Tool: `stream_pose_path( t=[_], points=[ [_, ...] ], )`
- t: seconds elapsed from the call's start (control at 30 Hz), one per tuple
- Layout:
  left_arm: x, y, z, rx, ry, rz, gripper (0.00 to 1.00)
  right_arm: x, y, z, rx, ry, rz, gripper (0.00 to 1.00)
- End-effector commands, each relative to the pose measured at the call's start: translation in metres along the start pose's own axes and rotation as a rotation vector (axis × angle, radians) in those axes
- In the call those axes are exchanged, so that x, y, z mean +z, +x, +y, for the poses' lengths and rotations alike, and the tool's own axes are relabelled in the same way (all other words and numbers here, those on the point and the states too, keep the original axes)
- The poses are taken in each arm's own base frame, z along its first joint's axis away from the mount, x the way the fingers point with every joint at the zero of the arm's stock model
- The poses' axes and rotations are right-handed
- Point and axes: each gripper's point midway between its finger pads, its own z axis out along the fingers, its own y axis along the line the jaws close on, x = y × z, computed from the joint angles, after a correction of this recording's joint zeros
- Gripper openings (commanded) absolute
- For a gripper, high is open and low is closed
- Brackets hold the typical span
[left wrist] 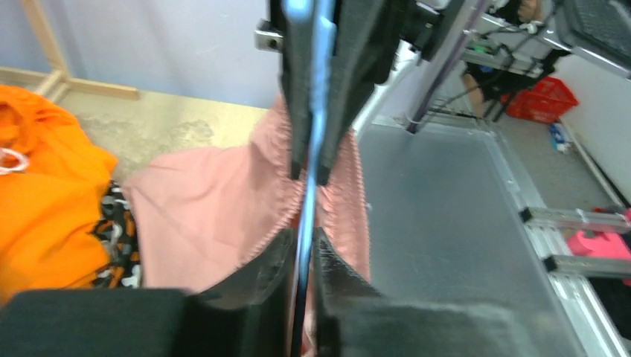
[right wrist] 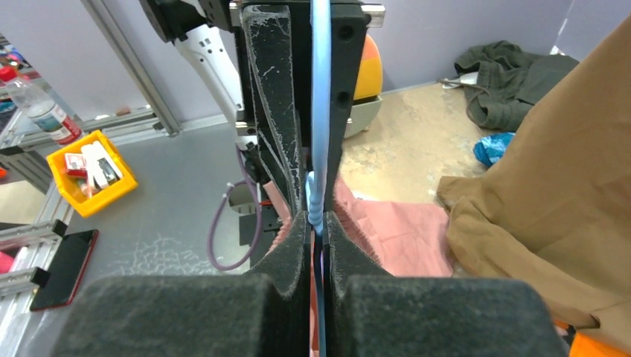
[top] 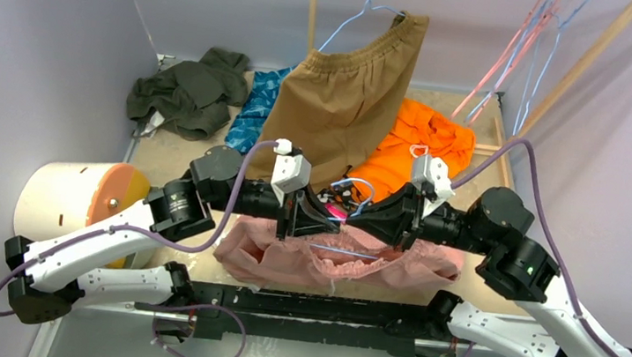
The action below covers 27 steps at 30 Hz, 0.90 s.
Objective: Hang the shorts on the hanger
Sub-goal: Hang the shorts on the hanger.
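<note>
Only the right claw is clenched on one thin wire. The right gripper (right wrist: 317,222) pinches the light-blue hanger (right wrist: 321,89) between its black pads, with the wire running straight on past the fingertips. The left gripper (left wrist: 303,236) is opening around the same wire from the opposite side. The two sets of tips stand almost touching, above the near middle of the table (top: 175,153).

Just under those tips hang the shorts (top: 281,262), dusty pink. They hang waistband up at the near edge and spread to the left and right of the claws. In the top view a pale-blue run of the hanger crosses the pink cloth, and a loop of blue wire shows just far of the fingertips. Whether the wire passes inside the fabric cannot be told.

The left wrist view shows a black-and-white patterned cloth (left wrist: 111,230) squeezed between the shorts and the orange garment (top: 418,140), which lies far and right of the claws. Beside it, in the far middle, the tan-brown shorts (top: 348,93) hang from another blue wire hook. A blue patterned cloth (top: 258,106) and a dark green garment (top: 189,90) lie at the far left. A cream drum (top: 71,197) with an orange face sits at the left edge beside the left arm. Spare wire hangers (top: 521,49), pink and blue, hang at the far right.
</note>
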Motion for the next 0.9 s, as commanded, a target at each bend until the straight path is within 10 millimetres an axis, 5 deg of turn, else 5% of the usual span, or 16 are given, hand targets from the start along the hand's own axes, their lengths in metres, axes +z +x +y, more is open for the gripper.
stream_pose_path(
  t=[0.0,0.03,0.1,0.27,0.4,0.53,0.73,0.87],
  points=[
    [-0.009,-0.045,0.010,0.085,-0.116,-0.082,0.30,0.005,-0.029,-0.005,-0.010,0.032,-0.098,0.00],
    [-0.015,-0.052,0.016,0.092,-0.175,-0.073,0.48,0.001,-0.038,-0.013,-0.013,0.092,-0.133,0.00],
    [-0.038,-0.077,0.020,0.131,-0.288,-0.073,0.58,-0.011,-0.059,-0.026,-0.021,0.195,-0.204,0.00],
    [-0.134,-0.157,0.001,0.269,-0.538,-0.268,0.64,-0.031,-0.132,-0.042,-0.121,0.346,-0.366,0.00],
    [-0.203,-0.205,-0.029,0.333,-0.616,-0.542,0.68,-0.028,-0.200,-0.019,-0.248,0.254,-0.462,0.00],
    [-0.221,-0.204,-0.031,0.341,-0.662,-0.563,0.67,-0.032,-0.250,0.007,-0.319,0.159,-0.558,0.00],
    [-0.246,-0.195,-0.029,0.358,-0.734,-0.603,0.67,-0.010,-0.235,-0.005,-0.273,0.158,-0.498,0.00],
    [-0.253,-0.201,-0.024,0.372,-0.783,-0.627,0.67,-0.026,-0.286,0.037,-0.329,-0.001,-0.645,0.00]
  ],
)
